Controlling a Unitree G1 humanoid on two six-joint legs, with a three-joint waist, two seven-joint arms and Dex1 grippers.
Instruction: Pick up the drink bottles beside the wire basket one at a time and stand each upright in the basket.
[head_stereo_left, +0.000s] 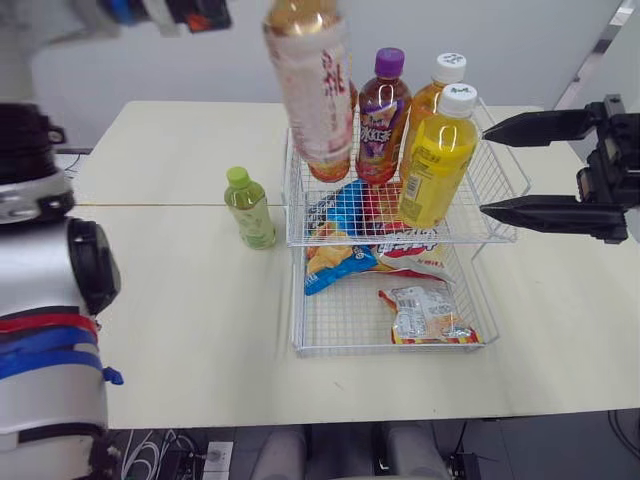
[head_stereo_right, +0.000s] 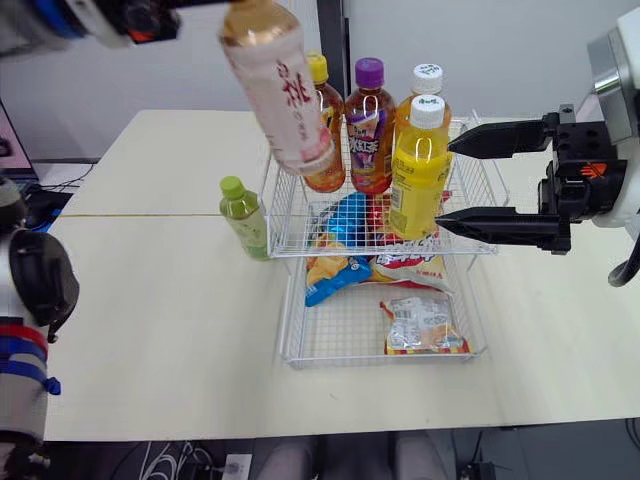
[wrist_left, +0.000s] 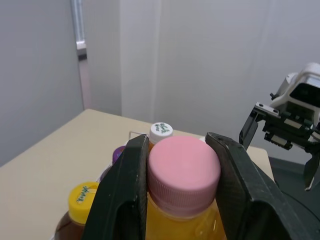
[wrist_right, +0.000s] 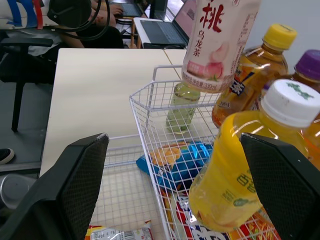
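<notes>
Cream table, left tool pinching peach bottle over wire basket, right tool spread beside basket

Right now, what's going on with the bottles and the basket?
The left gripper is shut on the pink cap of a peach tea bottle, holding it tilted in the air over the wire basket's upper tier. Four bottles already stand upright there. The right gripper is open at the basket's right side, holding nothing. One small green bottle stands on the table left of it.
</notes>
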